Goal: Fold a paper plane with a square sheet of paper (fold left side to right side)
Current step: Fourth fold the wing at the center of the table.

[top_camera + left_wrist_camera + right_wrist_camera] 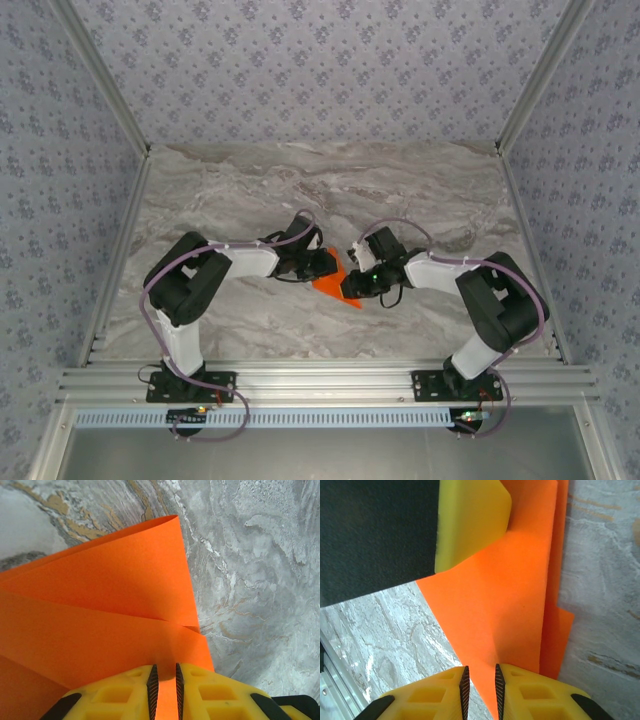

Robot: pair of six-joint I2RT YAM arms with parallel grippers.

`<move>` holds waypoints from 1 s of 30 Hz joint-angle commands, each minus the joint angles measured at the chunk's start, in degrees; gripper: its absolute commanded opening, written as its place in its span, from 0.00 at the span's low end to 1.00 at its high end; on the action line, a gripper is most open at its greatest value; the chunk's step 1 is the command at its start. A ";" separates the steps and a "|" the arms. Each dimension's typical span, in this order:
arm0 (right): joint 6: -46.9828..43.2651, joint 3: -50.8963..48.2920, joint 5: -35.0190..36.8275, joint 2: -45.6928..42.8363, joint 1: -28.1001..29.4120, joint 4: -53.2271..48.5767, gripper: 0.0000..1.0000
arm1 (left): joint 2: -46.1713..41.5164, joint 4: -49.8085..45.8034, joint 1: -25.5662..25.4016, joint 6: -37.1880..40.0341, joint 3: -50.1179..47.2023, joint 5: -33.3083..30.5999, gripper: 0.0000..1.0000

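Observation:
The bright orange sheet of paper [335, 287] sits mid-table between both arms, folded into overlapping flaps with a pointed end. My left gripper [328, 268] meets it from the left. In the left wrist view its yellow jaws [165, 672] stand narrowly apart over a flap of the paper [110, 595]. My right gripper [352, 283] meets it from the right. Its jaws [480, 675] are part open at the paper's [510, 590] pointed corner. A yellow fingertip [470, 520] of the left gripper rests on the paper's far end.
The grey marble table [250, 190] stretches wide behind and to both sides of the paper. An aluminium rail [320, 380] carries the arm bases along the near edge. Patterned walls and slanted metal posts [120, 220] bound the sides.

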 commanded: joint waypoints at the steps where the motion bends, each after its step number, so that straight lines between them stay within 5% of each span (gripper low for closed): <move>1: -1.42 0.23 1.83 1.11 0.34 -4.23 0.23 | 1.95 -5.75 -0.30 0.88 -1.83 -4.66 0.20; 30: -0.36 -2.89 5.99 -0.89 1.16 -13.04 0.16 | 2.03 -6.88 -0.16 1.43 -1.75 -5.72 0.20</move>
